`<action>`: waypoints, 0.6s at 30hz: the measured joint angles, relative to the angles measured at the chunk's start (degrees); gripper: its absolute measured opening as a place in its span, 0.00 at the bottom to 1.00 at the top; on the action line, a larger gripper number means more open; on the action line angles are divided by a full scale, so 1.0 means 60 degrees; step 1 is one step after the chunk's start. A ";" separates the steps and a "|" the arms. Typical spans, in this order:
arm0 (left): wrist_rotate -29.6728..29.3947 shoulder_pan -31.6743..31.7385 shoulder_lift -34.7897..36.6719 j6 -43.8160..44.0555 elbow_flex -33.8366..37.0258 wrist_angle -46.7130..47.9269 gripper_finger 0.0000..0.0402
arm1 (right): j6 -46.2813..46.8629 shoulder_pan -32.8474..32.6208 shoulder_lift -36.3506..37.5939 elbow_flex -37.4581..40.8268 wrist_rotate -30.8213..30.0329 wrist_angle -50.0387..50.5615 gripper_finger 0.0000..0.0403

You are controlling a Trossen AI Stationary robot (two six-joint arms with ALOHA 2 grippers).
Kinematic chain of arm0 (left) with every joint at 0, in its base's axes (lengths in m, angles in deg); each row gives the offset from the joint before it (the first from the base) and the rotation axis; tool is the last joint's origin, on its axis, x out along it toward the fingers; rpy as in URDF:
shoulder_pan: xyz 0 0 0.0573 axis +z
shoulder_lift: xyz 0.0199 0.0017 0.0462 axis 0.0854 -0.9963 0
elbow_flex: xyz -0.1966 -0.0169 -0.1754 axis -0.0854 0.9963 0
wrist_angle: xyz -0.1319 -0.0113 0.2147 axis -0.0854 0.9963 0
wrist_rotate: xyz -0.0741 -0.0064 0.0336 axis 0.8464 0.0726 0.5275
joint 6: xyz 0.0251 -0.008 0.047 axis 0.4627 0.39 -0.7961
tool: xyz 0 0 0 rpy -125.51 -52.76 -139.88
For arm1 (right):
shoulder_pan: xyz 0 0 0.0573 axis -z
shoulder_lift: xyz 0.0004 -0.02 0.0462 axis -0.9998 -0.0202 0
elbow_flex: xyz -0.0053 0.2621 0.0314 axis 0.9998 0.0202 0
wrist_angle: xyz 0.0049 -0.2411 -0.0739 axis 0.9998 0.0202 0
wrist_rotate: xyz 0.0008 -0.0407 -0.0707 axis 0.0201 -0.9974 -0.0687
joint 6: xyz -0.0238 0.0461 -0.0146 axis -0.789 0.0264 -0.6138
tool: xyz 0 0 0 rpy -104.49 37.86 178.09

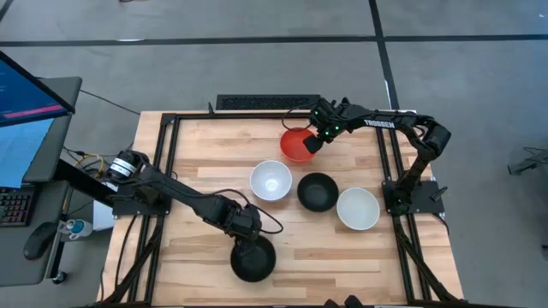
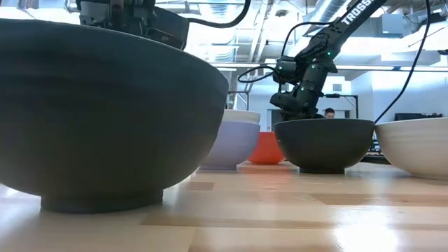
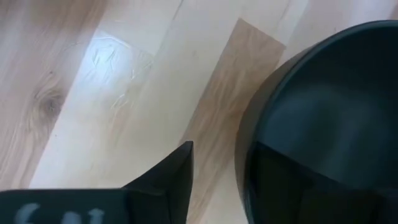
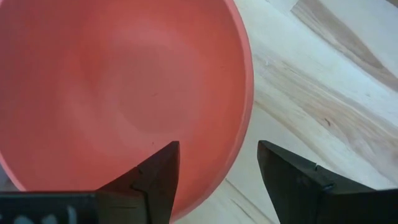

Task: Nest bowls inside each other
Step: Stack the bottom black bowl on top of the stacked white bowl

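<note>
Five bowls or stacks stand on their bases on the wooden table. My right gripper [image 1: 313, 142] [image 4: 217, 146] is open over the red bowl [image 1: 295, 145] [image 4: 118, 87] at the far side; one finger is inside its rim, the other outside. My left gripper [image 1: 251, 242] [image 3: 227, 155] is open over a black bowl [image 1: 253, 261] [image 3: 323, 124] near the table's near edge and straddles that rim the same way. In the middle, a white bowl [image 1: 271, 180] sits nested in the lavender bowl [image 2: 234, 143]. A second black bowl [image 1: 318, 192] and a second white bowl [image 1: 358, 209] stand beside them.
The three middle bowls stand close together in a row between the two arms. Bare wood [image 1: 197, 162] lies to the left, and more bare wood [image 1: 342, 257] along the near edge on the right. A dark frame [image 1: 167, 154] borders the table. A monitor [image 1: 26, 111] stands beyond the left edge.
</note>
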 joint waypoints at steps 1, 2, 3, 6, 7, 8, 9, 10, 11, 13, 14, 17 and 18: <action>-0.0004 -0.0002 0.0000 0.0004 0.0000 -0.0010 0.33 | -0.0001 0.0000 0.0000 0.0000 0.0000 -0.0004 0.60; -0.0007 -0.0002 0.0000 0.0002 0.0000 -0.0019 0.31 | -0.0004 0.0000 0.0000 0.0000 -0.0002 -0.0002 0.60; -0.0007 -0.0002 0.0000 -0.0001 0.0000 -0.0029 0.29 | -0.0004 0.0000 0.0000 0.0000 0.0000 0.0000 0.60; -0.0004 -0.0005 -0.0043 -0.0001 -0.0003 -0.0087 0.23 | -0.0012 0.0000 0.0000 0.0000 0.0000 0.0000 0.60; -0.0004 -0.0006 -0.0080 0.0000 -0.0004 -0.0114 0.21 | -0.0015 0.0000 0.0000 0.0000 0.0000 -0.0007 0.60; -0.0004 -0.0023 -0.0103 -0.0021 -0.0001 -0.0092 0.18 | -0.0019 0.0000 0.0000 0.0000 0.0000 -0.0004 0.60; -0.0010 -0.0056 -0.0128 -0.0064 0.0000 -0.0088 0.16 | -0.0019 0.0000 0.0000 0.0000 0.0000 -0.0004 0.60; -0.0073 -0.0065 -0.0224 -0.0089 -0.0010 -0.0206 0.14 | -0.0019 0.0000 0.0000 0.0000 0.0000 -0.0004 0.60; -0.0120 -0.0075 -0.0328 -0.0086 -0.0017 -0.0364 0.12 | -0.0022 0.0000 0.0000 0.0000 0.0000 -0.0004 0.60; -0.0135 -0.0090 -0.0541 -0.0080 -0.0004 -0.0353 0.09 | -0.0019 0.0000 0.0000 0.0000 0.0000 0.0005 0.60; -0.0049 -0.0090 -0.0621 -0.0114 -0.0002 -0.0485 0.08 | -0.0019 0.0000 0.0000 0.0000 0.0000 0.0019 0.60; 0.0051 -0.0106 -0.0739 -0.0214 -0.0005 -0.0807 0.03 | -0.0084 0.0000 0.0000 0.0000 0.0000 0.0069 0.60; 0.0018 -0.0108 -0.0724 -0.0228 -0.0023 -0.0747 0.02 | -0.0087 0.0000 0.0000 0.0000 0.0000 0.0088 0.60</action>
